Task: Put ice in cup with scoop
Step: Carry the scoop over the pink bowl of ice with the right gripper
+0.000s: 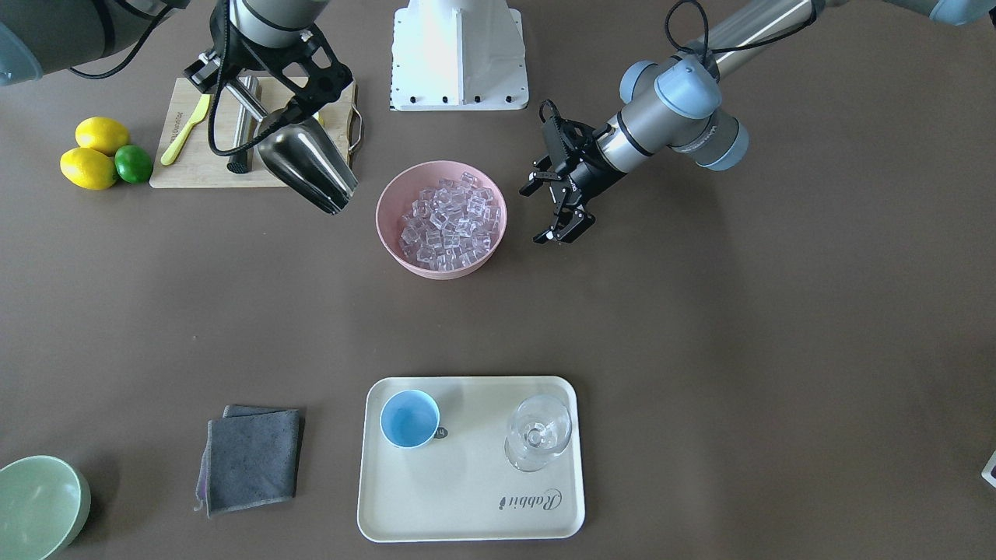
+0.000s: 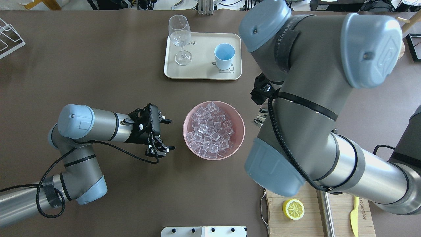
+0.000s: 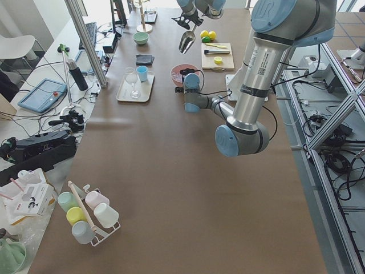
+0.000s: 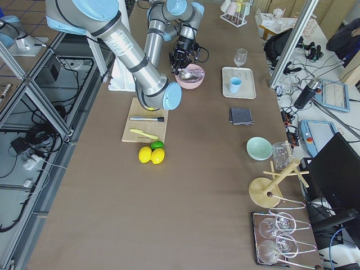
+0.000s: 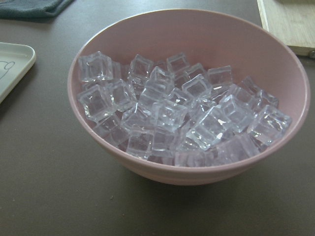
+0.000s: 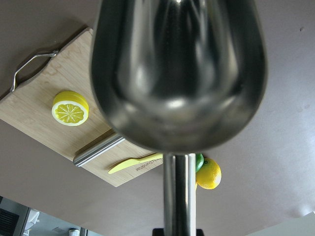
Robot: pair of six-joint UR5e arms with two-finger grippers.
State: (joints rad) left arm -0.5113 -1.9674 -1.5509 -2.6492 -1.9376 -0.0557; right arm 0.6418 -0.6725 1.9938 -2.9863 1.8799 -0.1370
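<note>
The ice fills a pink bowl at the table's middle; it also shows close up in the left wrist view. My right gripper is shut on the handle of the steel scoop and holds it in the air beside the bowl. The scoop's bowl is empty. My left gripper is open and empty on the bowl's other side, close to its rim. The light-blue cup stands upright and empty on a cream tray.
A clear stemmed glass stands on the tray beside the cup. A cutting board under the right arm holds a steel cylinder and a yellow knife. Lemons, a lime, a grey cloth and a green bowl lie nearby.
</note>
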